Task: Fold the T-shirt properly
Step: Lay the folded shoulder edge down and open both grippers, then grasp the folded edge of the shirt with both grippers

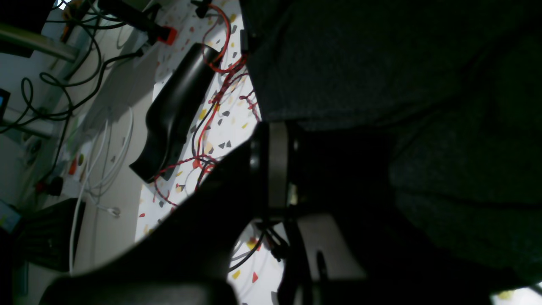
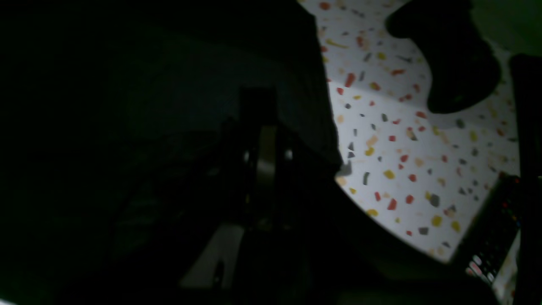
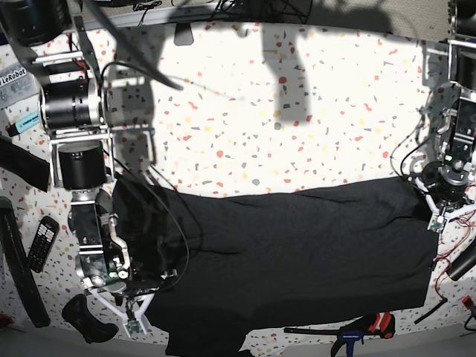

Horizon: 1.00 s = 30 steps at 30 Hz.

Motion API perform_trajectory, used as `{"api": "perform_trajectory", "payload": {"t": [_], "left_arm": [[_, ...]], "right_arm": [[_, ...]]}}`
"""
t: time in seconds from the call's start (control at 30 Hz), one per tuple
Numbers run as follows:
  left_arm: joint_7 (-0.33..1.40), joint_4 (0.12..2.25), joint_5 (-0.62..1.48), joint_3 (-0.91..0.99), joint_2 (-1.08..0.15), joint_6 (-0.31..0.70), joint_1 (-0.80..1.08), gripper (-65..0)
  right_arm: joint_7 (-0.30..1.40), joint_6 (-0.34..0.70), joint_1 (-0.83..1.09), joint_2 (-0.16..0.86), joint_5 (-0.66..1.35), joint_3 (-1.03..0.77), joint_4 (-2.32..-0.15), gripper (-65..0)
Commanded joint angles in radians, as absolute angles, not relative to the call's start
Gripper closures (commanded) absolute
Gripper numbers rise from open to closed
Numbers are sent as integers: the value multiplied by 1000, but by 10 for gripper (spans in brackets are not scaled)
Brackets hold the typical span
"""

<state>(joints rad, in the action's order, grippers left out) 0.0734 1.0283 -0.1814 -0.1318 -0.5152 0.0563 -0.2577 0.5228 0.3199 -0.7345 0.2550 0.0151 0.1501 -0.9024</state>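
Terrazzo tabletop (image 3: 297, 111) carries the T-shirt (image 3: 297, 253); I read "LeRobot" on a label (image 3: 13, 76). Left gripper (image 3: 435, 216) and right gripper (image 3: 137, 301): shut.

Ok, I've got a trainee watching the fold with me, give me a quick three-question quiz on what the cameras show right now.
1. True or false: the T-shirt lies spread across the speckled table between the two arms.
2. In the base view, the remote control lies: A) on the shirt, B) on the table at that view's left edge, C) beside the red clamp.
3. Can you read whether the right gripper and left gripper are open or shut?

Key: 1 true. 2 B. 3 Yes; both meet the dark cloth at the shirt's ends, and both are shut.
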Motion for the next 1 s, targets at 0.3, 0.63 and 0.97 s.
{"api": "perform_trajectory", "payload": {"t": [0.3,0.63,0.97], "left_arm": [[-22,1039,-250,-125,-542,31,-286,-70],[-51,875,-287,-125,-594,-12,-389,-243],[-276,764,-279,-125,-596,238,-435,-243]], "right_arm": [[514,389,-778,260,37,143,-920,-26],[524,389,-777,260,35,143,-920,-141],[525,389,-777,260,38,143,-920,-141]]}}
